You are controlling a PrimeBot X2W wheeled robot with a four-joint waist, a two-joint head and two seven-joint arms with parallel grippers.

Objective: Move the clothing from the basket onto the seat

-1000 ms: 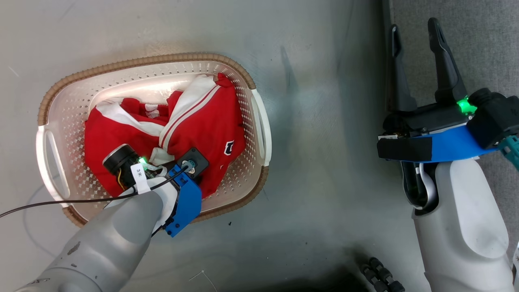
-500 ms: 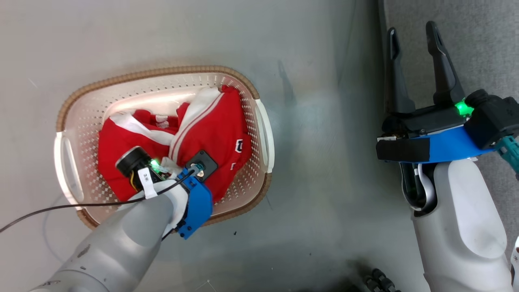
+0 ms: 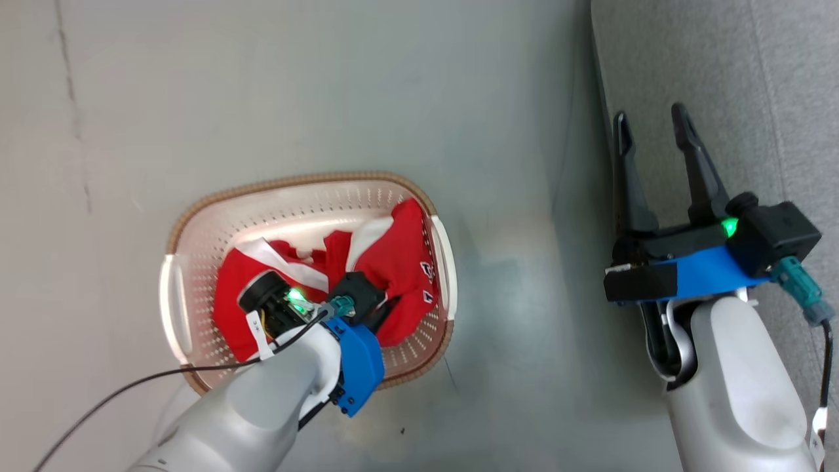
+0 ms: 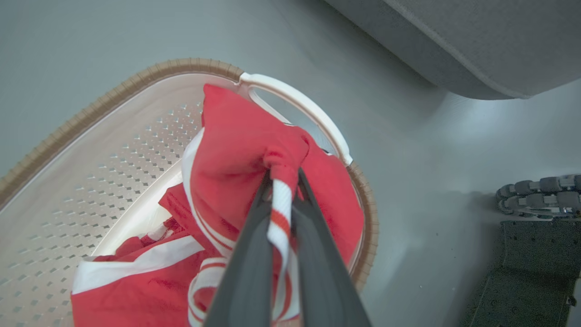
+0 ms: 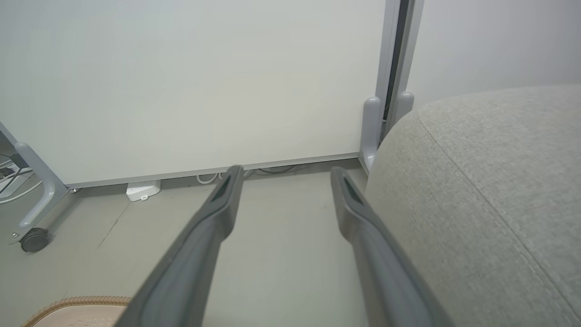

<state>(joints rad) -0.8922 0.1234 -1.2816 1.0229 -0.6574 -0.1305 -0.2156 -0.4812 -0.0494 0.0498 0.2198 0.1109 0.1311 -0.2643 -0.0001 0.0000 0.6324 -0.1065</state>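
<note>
The cream basket (image 3: pixel 295 182) with a brown rim stands on the grey floor, holding the red and white clothing (image 3: pixel 400 262). My left gripper (image 4: pixel 282 175) reaches down into it, shut on a bunched red fold with striped trim. That fold of the clothing (image 4: pixel 236 150) is pulled up near the basket (image 4: pixel 136 86) handle. My right gripper (image 3: pixel 649 115) is open and holds nothing, hovering at the left edge of the grey seat (image 3: pixel 754 98). In the right wrist view the right gripper (image 5: pixel 286 171) points over bare floor, with the seat (image 5: pixel 490 190) just to its right.
A pale partition panel (image 5: pixel 204 81) on wheeled feet (image 5: pixel 32 240) stands beyond the floor strip, with a white plug block (image 5: pixel 143 190) at its base. A black cable (image 3: pixel 131 383) trails from my left wrist. A dark roller wheel of my base stands across the floor from the seat (image 4: pixel 476 41).
My left gripper has closed on the clothing and drawn a fold up and toward the basket's right handle. The head camera has shifted, so the basket sits lower and further right in view.
</note>
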